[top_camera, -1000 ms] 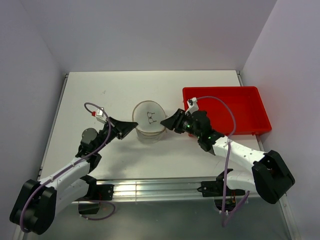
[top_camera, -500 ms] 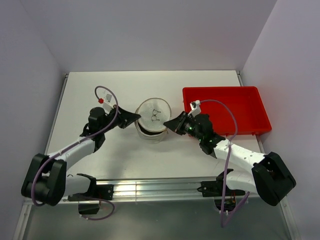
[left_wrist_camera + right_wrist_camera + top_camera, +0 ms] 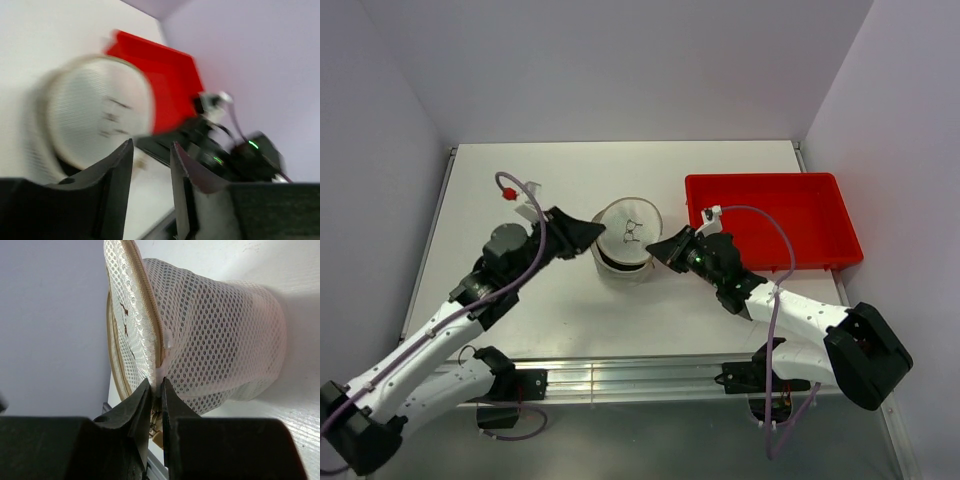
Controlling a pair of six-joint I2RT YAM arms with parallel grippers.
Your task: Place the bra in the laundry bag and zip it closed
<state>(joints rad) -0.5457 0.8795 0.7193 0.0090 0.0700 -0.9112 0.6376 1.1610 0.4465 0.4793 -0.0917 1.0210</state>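
Note:
The laundry bag (image 3: pixel 625 240), a small white mesh cylinder, stands mid-table with its round lid (image 3: pixel 630 226) tilted up; the lid bears a small black mark. A dark shape (image 3: pixel 610 263) shows inside under the lid's near edge; I cannot tell whether it is the bra. My right gripper (image 3: pixel 660 250) is shut on the zip seam at the bag's right rim (image 3: pixel 161 371), fingertips pinched on the fabric (image 3: pixel 155 389). My left gripper (image 3: pixel 592 232) is raised well above the bag's left side, open with nothing between the fingers (image 3: pixel 151 150). The left wrist view is blurred and shows the lid (image 3: pixel 95 125).
A red rectangular bin (image 3: pixel 775 220) sits to the right of the bag, close behind my right arm; it also shows in the left wrist view (image 3: pixel 170 82). The table's near edge is a metal rail (image 3: pixel 640 378). Walls stand on three sides.
The lid has tilted up from lying flat, opening a dark gap at the near left. My left gripper moved up away from the bag's left rim. My right gripper closed on the bag's rim.

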